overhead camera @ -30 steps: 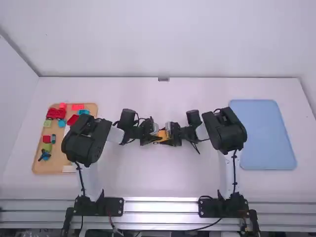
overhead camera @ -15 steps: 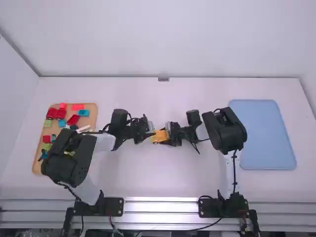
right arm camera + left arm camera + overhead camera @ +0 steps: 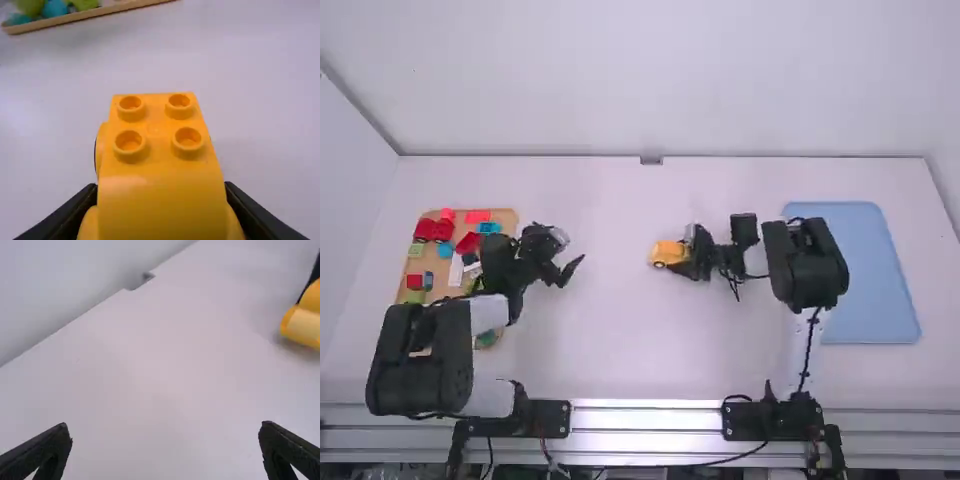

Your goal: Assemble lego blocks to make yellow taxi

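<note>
Near the middle of the table in the high view, my right gripper [image 3: 688, 258] is closed on the yellow taxi body [image 3: 667, 252]. From the right wrist view, my right gripper [image 3: 161, 186] holds the yellow body [image 3: 162, 200] by both sides, with four-stud top facing the camera. My left gripper [image 3: 570, 268] is spread open with nothing between its fingers, just right of the wooden tray. In the left wrist view, the left gripper [image 3: 165, 426] stands wide over bare table, and part of the yellow body [image 3: 304, 325] shows at the right edge.
A wooden tray [image 3: 392, 325] at the left holds several red, blue and green blocks, partly under the left arm. The blue tray [image 3: 855, 275] lies at the right, beside and partly behind the right arm. A wall runs along the table's far edge.
My left gripper has backed away from the yellow body toward the wooden tray. My right gripper has shifted a little to the right, carrying the yellow body along.
</note>
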Available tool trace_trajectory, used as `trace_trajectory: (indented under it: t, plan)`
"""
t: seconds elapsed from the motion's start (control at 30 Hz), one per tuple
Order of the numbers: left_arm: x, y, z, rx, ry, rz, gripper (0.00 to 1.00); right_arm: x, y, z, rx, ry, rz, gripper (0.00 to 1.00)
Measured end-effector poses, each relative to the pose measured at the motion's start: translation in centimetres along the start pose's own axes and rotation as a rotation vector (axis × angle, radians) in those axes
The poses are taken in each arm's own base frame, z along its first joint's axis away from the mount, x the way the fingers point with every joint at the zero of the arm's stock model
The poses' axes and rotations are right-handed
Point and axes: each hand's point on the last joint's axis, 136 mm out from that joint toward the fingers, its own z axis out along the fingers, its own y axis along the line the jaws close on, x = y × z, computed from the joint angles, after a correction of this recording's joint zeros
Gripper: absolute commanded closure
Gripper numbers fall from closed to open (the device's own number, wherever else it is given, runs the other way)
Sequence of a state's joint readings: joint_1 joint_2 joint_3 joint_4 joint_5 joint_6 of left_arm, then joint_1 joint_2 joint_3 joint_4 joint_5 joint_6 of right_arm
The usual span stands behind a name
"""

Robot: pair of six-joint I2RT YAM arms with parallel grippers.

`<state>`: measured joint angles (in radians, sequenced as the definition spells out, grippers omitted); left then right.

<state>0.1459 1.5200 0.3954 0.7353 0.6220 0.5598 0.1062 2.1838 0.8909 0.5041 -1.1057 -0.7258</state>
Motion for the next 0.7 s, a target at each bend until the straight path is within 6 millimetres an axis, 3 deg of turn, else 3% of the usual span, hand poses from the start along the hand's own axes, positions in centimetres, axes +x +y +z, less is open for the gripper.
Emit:
trace_trajectory:
  t: [0.07, 0.17, 0.2, 0.23, 0.27, 0.33, 0.53, 0.7]
  plan:
    - [0.4, 0.3, -0.2, -0.032, 0.01, -0.027, 0.01, -0.8, -1.4, -1.9, 0.068, 0.016, 0.057, 0.52]
    - [1.2, 0.9, -0.5, -0.093, 0.031, -0.067, 0.01, -1.7, -3.1, -6.2, 0.193, 0.068, 0.194, 0.53]
    - [1.4, 1.1, -0.6, -0.112, 0.037, -0.078, 0.01, -1.9, -3.6, -8.5, 0.257, 0.099, 0.252, 0.53]
    - [1.5, 1.2, -0.6, -0.119, 0.038, -0.077, 0.01, -1.9, -3.8, -9.2, 0.276, 0.107, 0.265, 0.53]
    - [1.6, 1.3, -0.7, -0.133, 0.04, -0.083, 0.01, -1.9, -4.1, -11.5, 0.342, 0.139, 0.309, 0.53]
    - [1.6, 1.5, -0.8, -0.145, 0.04, -0.084, 0.01, -1.7, -4.2, -14.3, 0.418, 0.183, 0.354, 0.54]
    - [1.0, 2.2, -0.9, -0.18, 0.015, -0.076, 0.01, -0.7, -4.9, -26.8, 0.81, 0.33, 0.439, 0.51]
    - [0.6, 2.4, -0.9, -0.188, 0.002, -0.067, 0.01, 0.8, -6.0, -34.4, 1.041, 0.346, 0.46, 0.48]
